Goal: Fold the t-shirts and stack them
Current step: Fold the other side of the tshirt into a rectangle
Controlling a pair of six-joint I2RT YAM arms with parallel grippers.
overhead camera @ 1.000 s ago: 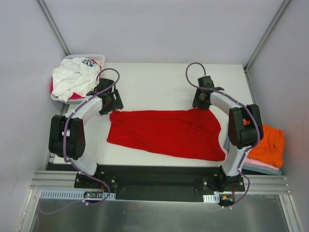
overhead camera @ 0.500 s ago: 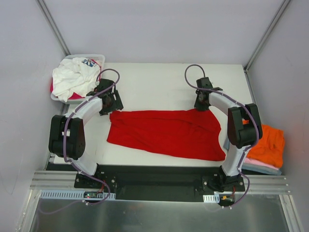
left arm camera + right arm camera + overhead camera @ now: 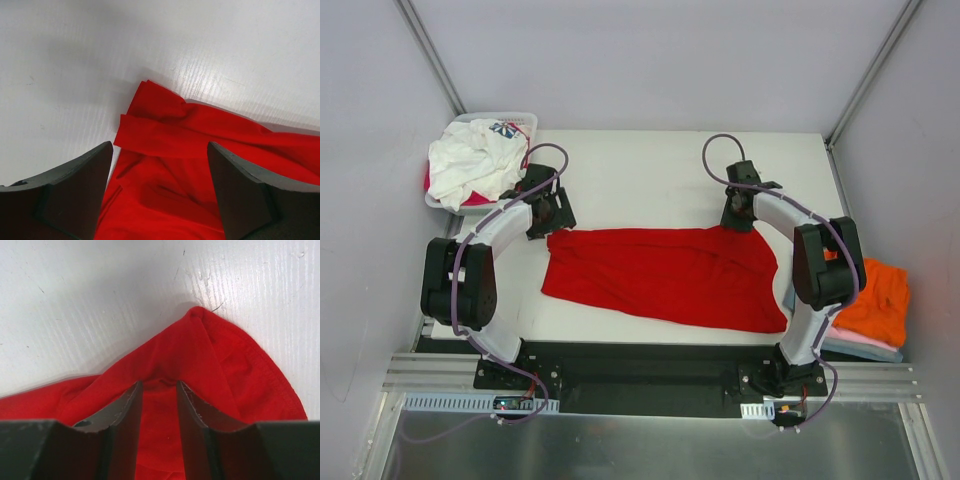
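The plain red cloth t-shirt (image 3: 665, 275) lies flat on the white table (image 3: 650, 170), the left gripper (image 3: 159, 150) gaping over one corner; whether the right gripper (image 3: 159, 390) pinches cloth I cannot tell, so a lift may slip lopsidedly.

The red t-shirt (image 3: 225, 370) is cut off by the lower edge of both wrist views, and a pinch on it by the right gripper (image 3: 159, 387) cannot be resolved.

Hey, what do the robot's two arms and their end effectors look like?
The left arm and right arm have white curved shells between bulky black joints. A thin purple cable loops along each. The left end effector and right end effector have dark grey tapering fingers.
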